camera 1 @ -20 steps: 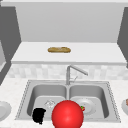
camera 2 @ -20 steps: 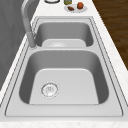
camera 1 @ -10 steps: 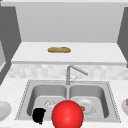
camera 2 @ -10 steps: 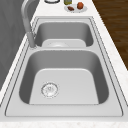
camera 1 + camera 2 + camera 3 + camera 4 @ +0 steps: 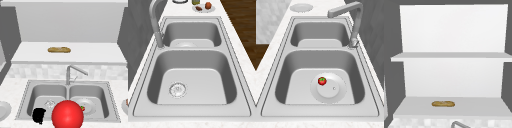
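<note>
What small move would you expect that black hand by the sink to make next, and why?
Probably a short shift rightward toward the red ball. The left hand hovers at the front of the sink, right beside the ball. The small tomato on the plate in the other basin lies farther off.

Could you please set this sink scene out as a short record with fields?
left hand: left hand low in the front view, before the left basin
nearest thing: red ball, just right of the hand, a narrow gap showing between them
sink: double sink, faucet behind the divider
right basin: white plate on the floor, small tomato on its rim
shelf: bread loaf lying flat
counter: dish of food past the right basin
</note>
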Robot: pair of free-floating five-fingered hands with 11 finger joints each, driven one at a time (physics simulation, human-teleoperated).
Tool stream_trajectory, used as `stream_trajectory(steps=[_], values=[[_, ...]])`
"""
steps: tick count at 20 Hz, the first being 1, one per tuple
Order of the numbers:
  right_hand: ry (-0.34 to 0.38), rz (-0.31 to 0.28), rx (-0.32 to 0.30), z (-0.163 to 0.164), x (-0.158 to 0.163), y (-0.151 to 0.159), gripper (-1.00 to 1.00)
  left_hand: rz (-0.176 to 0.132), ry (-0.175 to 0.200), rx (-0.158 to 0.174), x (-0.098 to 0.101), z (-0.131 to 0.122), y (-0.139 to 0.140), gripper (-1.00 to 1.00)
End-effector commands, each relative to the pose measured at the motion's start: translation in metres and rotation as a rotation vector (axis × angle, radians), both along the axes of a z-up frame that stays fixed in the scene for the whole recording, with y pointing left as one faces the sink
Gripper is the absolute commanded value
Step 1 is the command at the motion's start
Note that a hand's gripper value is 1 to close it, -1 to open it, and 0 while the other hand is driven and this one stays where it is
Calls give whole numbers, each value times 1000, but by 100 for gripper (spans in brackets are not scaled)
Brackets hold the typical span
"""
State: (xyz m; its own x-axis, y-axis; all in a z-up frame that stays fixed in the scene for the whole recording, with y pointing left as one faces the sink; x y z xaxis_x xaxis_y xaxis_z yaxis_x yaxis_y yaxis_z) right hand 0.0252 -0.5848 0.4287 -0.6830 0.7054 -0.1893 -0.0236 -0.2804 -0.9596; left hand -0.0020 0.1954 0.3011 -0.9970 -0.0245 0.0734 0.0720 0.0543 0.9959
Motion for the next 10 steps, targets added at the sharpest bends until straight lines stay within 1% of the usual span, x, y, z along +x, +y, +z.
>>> stream_trajectory(steps=[1, 6, 8, 10], values=[[9, -59, 59, 15, 8, -4, -100, 0, 0, 0, 0, 0, 0, 0], [18, -107, 59, 16, 0, -9, -100, 0, 0, 0, 0, 0, 0, 0], [15, -132, 59, 16, 0, -12, -100, 0, 0, 0, 0, 0, 0, 0], [15, -141, 57, 12, 7, -14, -100, 0, 0, 0, 0, 0, 0, 0]])
